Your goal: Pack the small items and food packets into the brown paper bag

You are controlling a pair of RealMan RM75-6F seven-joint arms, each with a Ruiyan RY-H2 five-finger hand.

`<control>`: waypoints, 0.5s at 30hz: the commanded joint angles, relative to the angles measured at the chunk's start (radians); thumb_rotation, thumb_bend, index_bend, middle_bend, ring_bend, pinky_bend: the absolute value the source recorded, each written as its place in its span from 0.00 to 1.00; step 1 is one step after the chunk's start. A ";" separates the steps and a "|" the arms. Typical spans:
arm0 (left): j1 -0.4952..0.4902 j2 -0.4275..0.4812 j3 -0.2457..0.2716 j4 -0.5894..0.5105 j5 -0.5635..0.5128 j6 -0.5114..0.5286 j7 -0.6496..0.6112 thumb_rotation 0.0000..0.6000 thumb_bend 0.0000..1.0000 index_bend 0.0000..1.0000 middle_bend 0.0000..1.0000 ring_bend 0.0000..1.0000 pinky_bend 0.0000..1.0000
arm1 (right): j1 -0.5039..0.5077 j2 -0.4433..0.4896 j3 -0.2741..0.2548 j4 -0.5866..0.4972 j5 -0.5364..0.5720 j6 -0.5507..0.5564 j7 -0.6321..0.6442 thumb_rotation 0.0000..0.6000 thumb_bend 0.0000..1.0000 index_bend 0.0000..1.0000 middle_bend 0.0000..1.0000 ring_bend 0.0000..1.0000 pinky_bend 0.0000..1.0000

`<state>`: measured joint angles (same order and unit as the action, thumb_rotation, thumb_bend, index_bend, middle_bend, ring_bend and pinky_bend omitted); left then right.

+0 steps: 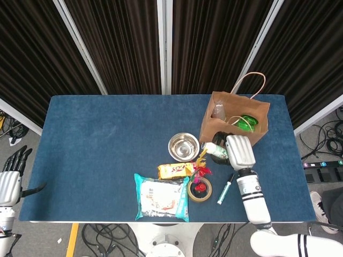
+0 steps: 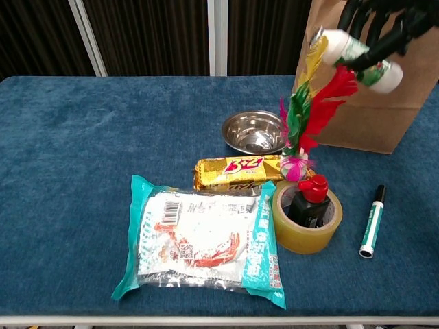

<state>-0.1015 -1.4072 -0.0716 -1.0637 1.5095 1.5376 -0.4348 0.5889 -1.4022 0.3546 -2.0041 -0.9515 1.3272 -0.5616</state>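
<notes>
My right hand [image 1: 236, 150] [image 2: 384, 19] grips a small white bottle with a green label [image 1: 214, 151] [image 2: 355, 53], lifted off the table in front of the brown paper bag [image 1: 228, 134] [image 2: 363, 110]. The bag stands open and holds a green item [image 1: 246, 122]. On the table lie a large teal noodle packet [image 1: 161, 197] [image 2: 202, 240], a yellow snack bar [image 1: 175, 171] [image 2: 233, 171], a feather shuttlecock [image 1: 201, 167] [image 2: 305, 116], a tape roll [image 1: 206, 196] [image 2: 302, 236] with a red-capped black item [image 2: 312, 199] inside, and a marker [image 1: 224, 194] [image 2: 372, 221]. My left hand [image 1: 10, 179] hangs off the table's left edge with nothing in it.
A steel bowl [image 1: 183, 146] [image 2: 255, 131] sits just left of the bag. The blue cloth table [image 1: 107, 144] is bare on its left half. Dark curtains with white poles stand behind.
</notes>
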 commanded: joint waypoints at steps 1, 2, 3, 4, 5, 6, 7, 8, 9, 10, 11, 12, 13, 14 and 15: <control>-0.002 0.003 -0.003 -0.007 0.000 0.002 0.005 1.00 0.14 0.08 0.06 0.00 0.12 | 0.023 0.040 0.042 -0.072 -0.022 0.046 -0.055 1.00 0.29 0.63 0.54 0.51 0.70; -0.002 0.004 -0.003 -0.009 0.000 0.003 0.007 1.00 0.14 0.08 0.06 0.00 0.12 | 0.031 0.046 0.054 -0.085 -0.021 0.052 -0.067 1.00 0.29 0.63 0.54 0.51 0.70; -0.002 0.005 -0.004 -0.012 -0.001 0.004 0.009 1.00 0.14 0.08 0.06 0.00 0.12 | 0.043 0.053 0.069 -0.101 -0.019 0.058 -0.083 1.00 0.29 0.63 0.54 0.51 0.70; -0.002 0.005 -0.004 -0.014 -0.001 0.004 0.010 1.00 0.14 0.08 0.06 0.00 0.12 | 0.050 0.057 0.077 -0.112 -0.015 0.063 -0.094 1.00 0.29 0.63 0.54 0.51 0.70; -0.002 0.005 -0.004 -0.015 -0.002 0.004 0.011 1.00 0.14 0.08 0.06 0.00 0.12 | 0.059 0.061 0.088 -0.121 -0.012 0.067 -0.104 1.00 0.29 0.63 0.54 0.51 0.70; -0.002 0.006 -0.003 -0.016 -0.002 0.004 0.012 1.00 0.14 0.08 0.06 0.00 0.12 | 0.069 0.064 0.100 -0.130 -0.010 0.071 -0.114 1.00 0.29 0.63 0.54 0.51 0.70; -0.001 0.006 -0.003 -0.017 -0.002 0.004 0.013 1.00 0.14 0.08 0.06 0.00 0.12 | 0.081 0.066 0.112 -0.140 -0.002 0.075 -0.126 1.00 0.29 0.63 0.54 0.51 0.70; -0.001 0.006 -0.004 -0.017 -0.002 0.004 0.013 1.00 0.14 0.08 0.06 0.00 0.12 | 0.091 0.068 0.122 -0.145 0.003 0.078 -0.135 1.00 0.29 0.63 0.54 0.51 0.70; -0.002 0.007 -0.005 -0.018 -0.003 0.004 0.014 1.00 0.14 0.08 0.06 0.00 0.12 | 0.107 0.070 0.138 -0.152 0.010 0.081 -0.150 1.00 0.29 0.63 0.54 0.51 0.70; -0.002 0.007 -0.005 -0.019 -0.004 0.004 0.015 1.00 0.14 0.08 0.06 0.00 0.12 | 0.119 0.072 0.150 -0.155 0.018 0.084 -0.160 1.00 0.29 0.63 0.54 0.51 0.70; -0.003 0.008 -0.006 -0.020 -0.004 0.004 0.015 1.00 0.14 0.08 0.06 0.00 0.12 | 0.131 0.073 0.162 -0.158 0.026 0.088 -0.168 1.00 0.29 0.63 0.54 0.51 0.70; -0.003 0.008 -0.007 -0.020 -0.005 0.003 0.016 1.00 0.14 0.08 0.06 0.00 0.12 | 0.145 0.074 0.178 -0.161 0.036 0.093 -0.177 1.00 0.29 0.63 0.54 0.51 0.70; -0.003 0.009 -0.007 -0.021 -0.005 0.003 0.016 1.00 0.14 0.08 0.06 0.00 0.12 | 0.156 0.075 0.188 -0.161 0.040 0.098 -0.184 1.00 0.29 0.63 0.54 0.51 0.70; -0.003 0.008 -0.006 -0.021 -0.005 0.003 0.017 1.00 0.14 0.08 0.06 0.00 0.12 | 0.165 0.076 0.197 -0.158 0.044 0.103 -0.191 1.00 0.29 0.63 0.54 0.51 0.70; -0.003 0.009 -0.007 -0.020 -0.006 0.003 0.016 1.00 0.14 0.08 0.06 0.00 0.12 | 0.179 0.077 0.210 -0.146 0.041 0.114 -0.201 1.00 0.29 0.63 0.54 0.51 0.70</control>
<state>-0.1049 -1.3985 -0.0781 -1.0837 1.5038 1.5404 -0.4183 0.7519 -1.3286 0.5499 -2.1581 -0.9150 1.4279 -0.7488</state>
